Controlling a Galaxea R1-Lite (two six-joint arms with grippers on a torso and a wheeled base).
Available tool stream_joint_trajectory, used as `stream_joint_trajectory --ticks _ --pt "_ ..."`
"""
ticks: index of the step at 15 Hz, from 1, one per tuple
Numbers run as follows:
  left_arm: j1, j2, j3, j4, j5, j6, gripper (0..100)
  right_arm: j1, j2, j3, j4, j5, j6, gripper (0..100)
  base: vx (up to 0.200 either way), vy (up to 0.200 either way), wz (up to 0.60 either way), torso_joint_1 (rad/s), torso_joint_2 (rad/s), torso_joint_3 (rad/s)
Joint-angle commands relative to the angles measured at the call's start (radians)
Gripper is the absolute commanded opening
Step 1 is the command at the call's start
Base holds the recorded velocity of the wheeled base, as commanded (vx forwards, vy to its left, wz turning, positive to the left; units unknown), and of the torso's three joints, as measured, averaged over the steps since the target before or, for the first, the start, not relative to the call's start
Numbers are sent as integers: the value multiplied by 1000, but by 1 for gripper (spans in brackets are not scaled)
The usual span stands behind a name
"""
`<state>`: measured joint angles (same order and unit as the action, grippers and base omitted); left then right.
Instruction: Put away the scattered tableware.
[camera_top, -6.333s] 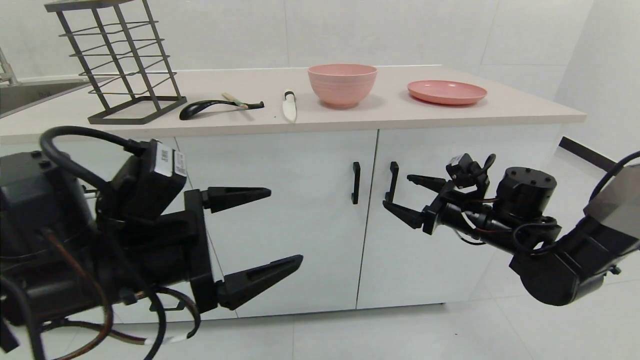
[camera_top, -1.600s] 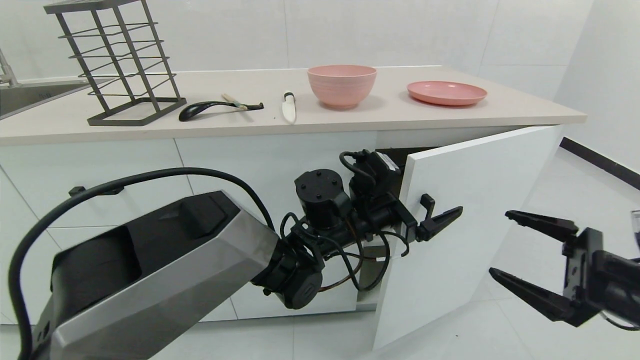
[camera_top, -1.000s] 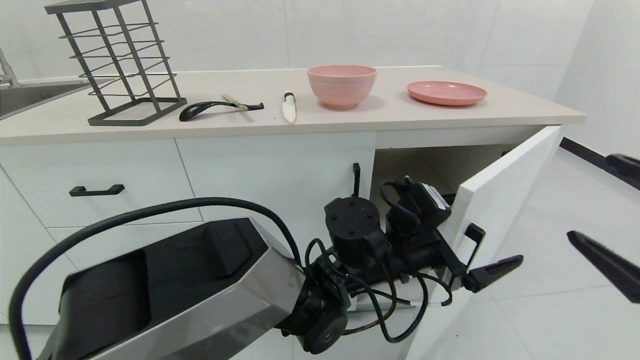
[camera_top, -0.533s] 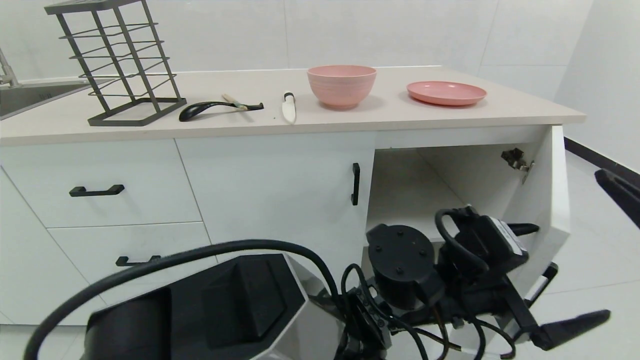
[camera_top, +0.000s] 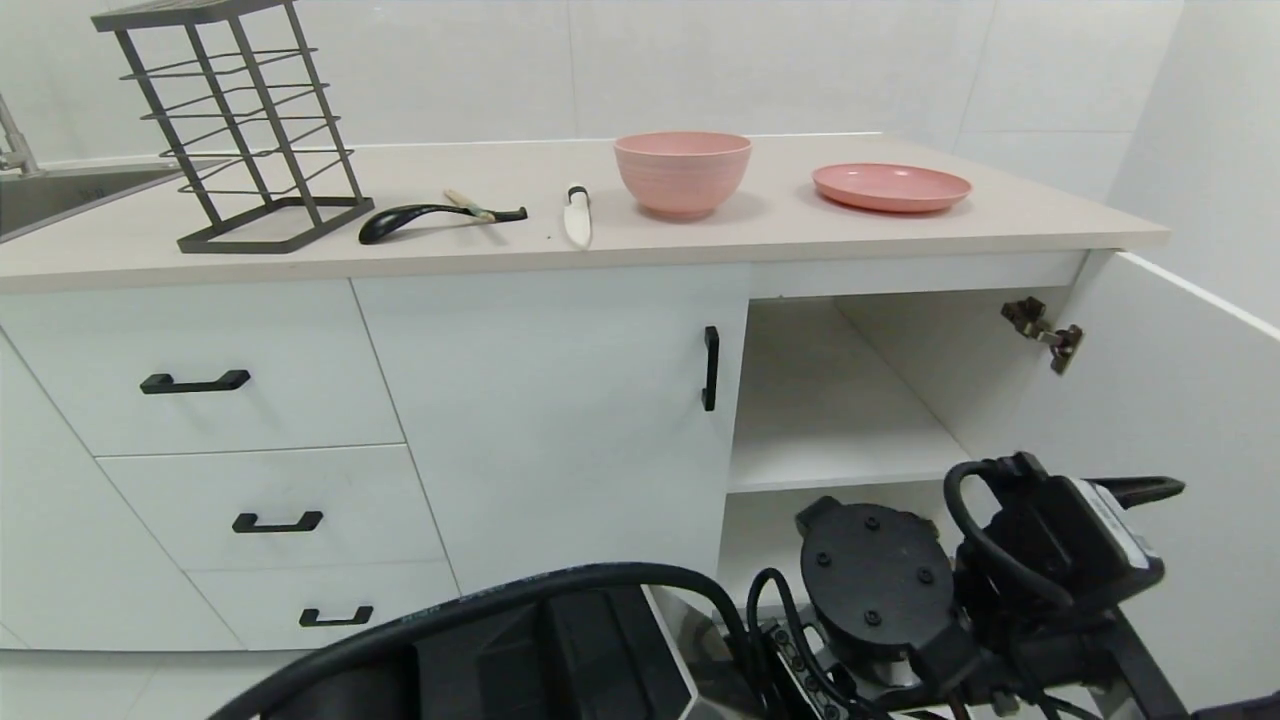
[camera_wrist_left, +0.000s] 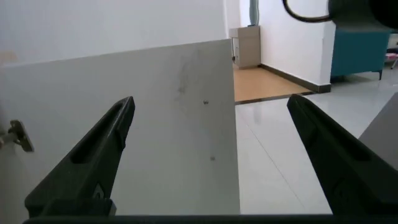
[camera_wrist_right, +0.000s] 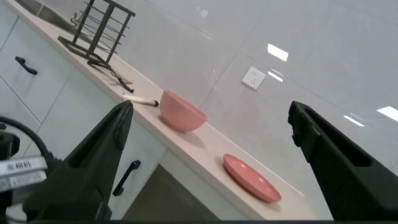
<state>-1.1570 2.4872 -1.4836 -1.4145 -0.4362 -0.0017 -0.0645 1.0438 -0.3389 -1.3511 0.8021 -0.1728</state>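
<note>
White tiled walls back a beige countertop (camera_top: 800, 235) over white cabinets, whose right-hand door (camera_top: 1170, 400) stands wide open. On top sit one wire rack (camera_top: 240, 120) near the left end, one black spoon (camera_top: 400, 216) and one knife (camera_top: 578, 215) mid-front, and one pink bowl (camera_top: 683, 170) and one pink plate (camera_top: 891, 186) rightward. Left gripper (camera_wrist_left: 211, 106), fingers apart, faces the door; right gripper (camera_wrist_right: 209, 111), likewise spread, faces the countertop.

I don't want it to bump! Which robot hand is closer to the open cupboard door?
Left. The left gripper sits right at the cupboard door, fingers open toward it. The right gripper hangs farther back, facing the counter.
</note>
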Motion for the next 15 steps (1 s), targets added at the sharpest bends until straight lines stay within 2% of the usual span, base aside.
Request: stream_joint_trajectory --ticks 1,2,3,4,6,9,11,12,15 --pt "122 -168 144 -55 2 2 100 2 -87 15 49 2 -2 100 0 0 0 0 0 0" --pt "163 -303 278 -70 2 2 100 3 -100 43 76 2 -4 100 0 0 0 0 0 0" --pt "177 -357 330 -75 2 3 100 3 -102 54 79 3 -5 100 0 0 0 0 0 0" --pt "224 -505 470 -75 2 6 100 5 -100 93 79 3 -8 100 0 0 0 0 0 0" --pt "315 -686 643 -73 -1 12 100 6 -100 152 79 5 -8 100 0 0 0 0 0 0" --pt "456 -952 957 -75 -9 12 100 8 -143 271 79 6 -10 100 0 0 0 0 0 0" --pt "496 -1114 1120 -61 -1 14 100 9 -189 337 81 5 -10 100 0 0 0 0 0 0" --pt "540 -1185 1192 -54 -1 22 100 8 -225 337 102 5 -7 100 0 0 0 0 0 0" --pt "746 -1412 1359 -37 -7 45 100 8 -449 337 303 5 -8 100 0 0 0 0 0 0"
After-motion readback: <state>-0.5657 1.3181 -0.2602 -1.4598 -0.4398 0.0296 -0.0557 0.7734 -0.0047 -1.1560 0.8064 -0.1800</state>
